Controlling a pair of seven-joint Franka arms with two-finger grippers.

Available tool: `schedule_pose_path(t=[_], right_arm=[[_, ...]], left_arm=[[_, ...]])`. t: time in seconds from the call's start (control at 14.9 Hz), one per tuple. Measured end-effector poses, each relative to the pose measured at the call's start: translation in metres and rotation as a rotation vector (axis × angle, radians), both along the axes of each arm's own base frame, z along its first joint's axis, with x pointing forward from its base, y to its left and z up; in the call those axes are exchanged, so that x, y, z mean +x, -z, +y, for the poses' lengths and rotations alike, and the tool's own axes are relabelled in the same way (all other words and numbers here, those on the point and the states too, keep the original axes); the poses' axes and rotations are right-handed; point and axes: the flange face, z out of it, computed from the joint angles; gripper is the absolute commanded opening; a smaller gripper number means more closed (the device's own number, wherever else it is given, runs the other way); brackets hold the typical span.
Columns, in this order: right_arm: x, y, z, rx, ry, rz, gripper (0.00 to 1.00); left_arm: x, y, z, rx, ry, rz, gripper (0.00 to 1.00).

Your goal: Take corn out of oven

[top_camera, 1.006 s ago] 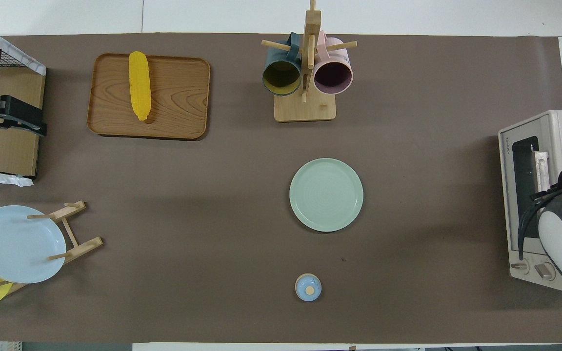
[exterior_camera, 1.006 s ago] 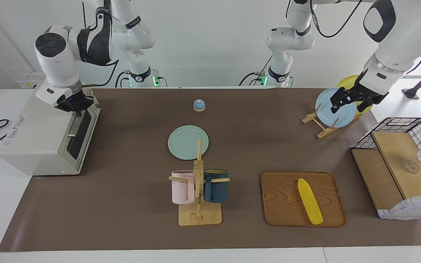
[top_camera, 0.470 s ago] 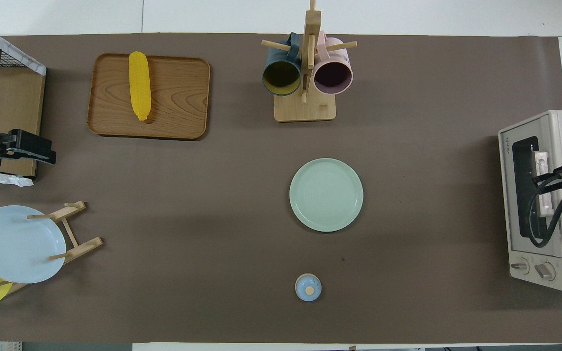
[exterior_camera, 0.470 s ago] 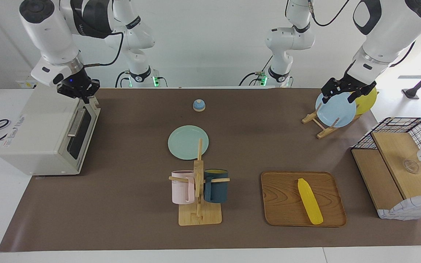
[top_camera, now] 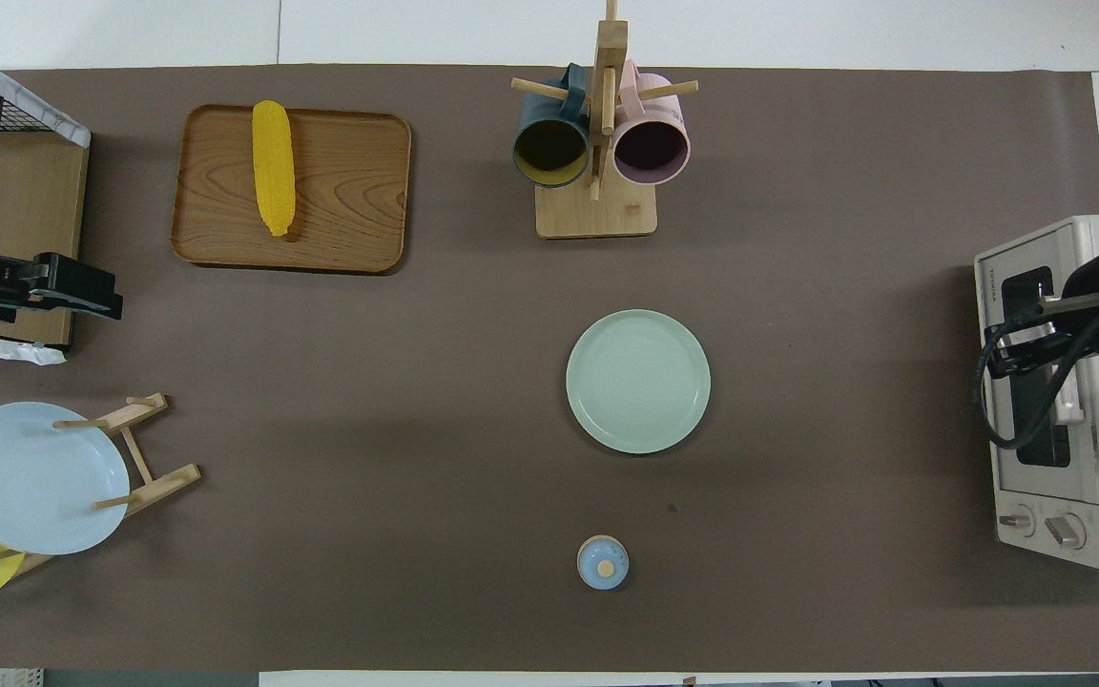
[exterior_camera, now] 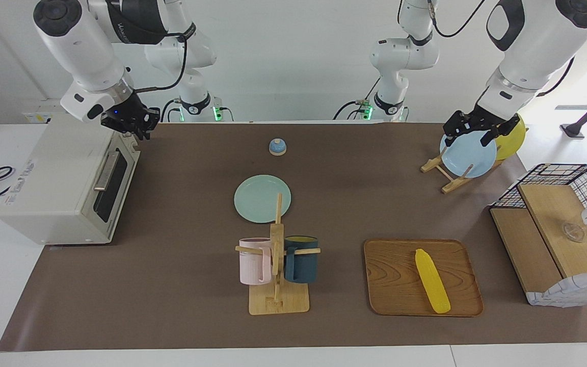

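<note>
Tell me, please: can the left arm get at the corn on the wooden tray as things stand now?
Probably yes. The corn lies uncovered on the wooden tray, with nothing over it. The left gripper hangs by the wooden crate at the same end of the table, holding nothing, and bare mat lies between.

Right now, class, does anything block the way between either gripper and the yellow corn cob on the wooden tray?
Nothing visible does. The yellow corn cob lies uncovered on the wooden tray, outside the shut off-white toaster oven. The left gripper hangs by the wooden crate; the right gripper is above the oven.
</note>
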Motion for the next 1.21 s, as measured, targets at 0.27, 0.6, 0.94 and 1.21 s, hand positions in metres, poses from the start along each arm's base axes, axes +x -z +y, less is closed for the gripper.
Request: schedule_pose_path(t=[0.27,0.6,0.94,1.21], right_arm=[[0.002,-0.005,0.0,0.002,0.0,-0.01,1.0],[0.007,-0.008,0.01,0.002,-0.016,-0.019,1.0],[0.008,-0.011,0.006,0.002,-0.007,-0.028,1.0],[0.008,-0.013,0.003,0.002,-0.002,-0.032,1.0]], left_arm=[[0.001,-0.001,0.001,0.017,0.002,-0.013,1.0],[0.001,-0.001,0.0,0.036,0.009,-0.015,1.0],[0.001,-0.001,-0.005,0.038,0.018,-0.016,1.0],[0.001,-0.001,-0.005,0.039,0.019,-0.017,1.0]])
